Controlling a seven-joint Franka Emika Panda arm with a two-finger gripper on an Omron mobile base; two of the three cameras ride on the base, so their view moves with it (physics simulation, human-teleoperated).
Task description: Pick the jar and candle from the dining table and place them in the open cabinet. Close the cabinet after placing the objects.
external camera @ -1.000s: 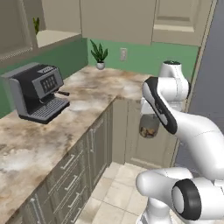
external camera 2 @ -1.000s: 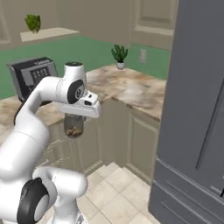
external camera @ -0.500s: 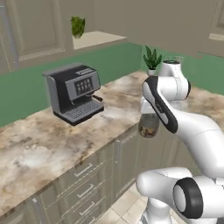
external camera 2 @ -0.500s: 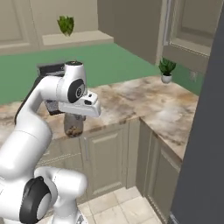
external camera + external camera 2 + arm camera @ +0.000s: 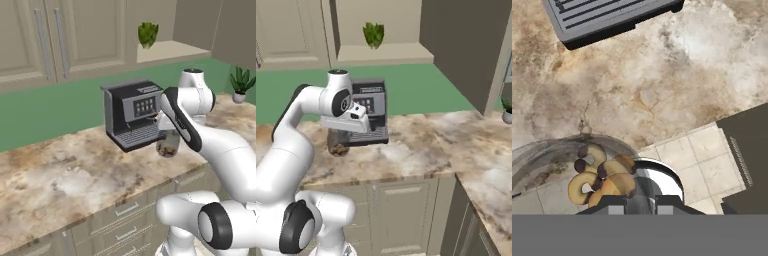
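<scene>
My gripper is shut on the rim of the jar, a small smoky grey glass jar with brown contents. The jar hangs under the hand, just above the front edge of a marbled counter and in front of a coffee machine. From the right base view the gripper holds the jar left of the machine. In the hand view the jar lies right below the fingertips, its brown rings showing. The candle is out of view.
A black and grey coffee machine stands on the counter behind the jar. Beige wall cabinet doors with long silver bar handles hang shut above it. A potted plant sits on a shelf and another on the counter. Drawer fronts lie below.
The whole scene has slid across both base views, so the camera has moved with the base; the coffee machine now stands right ahead. The jar stays held in the shut gripper.
</scene>
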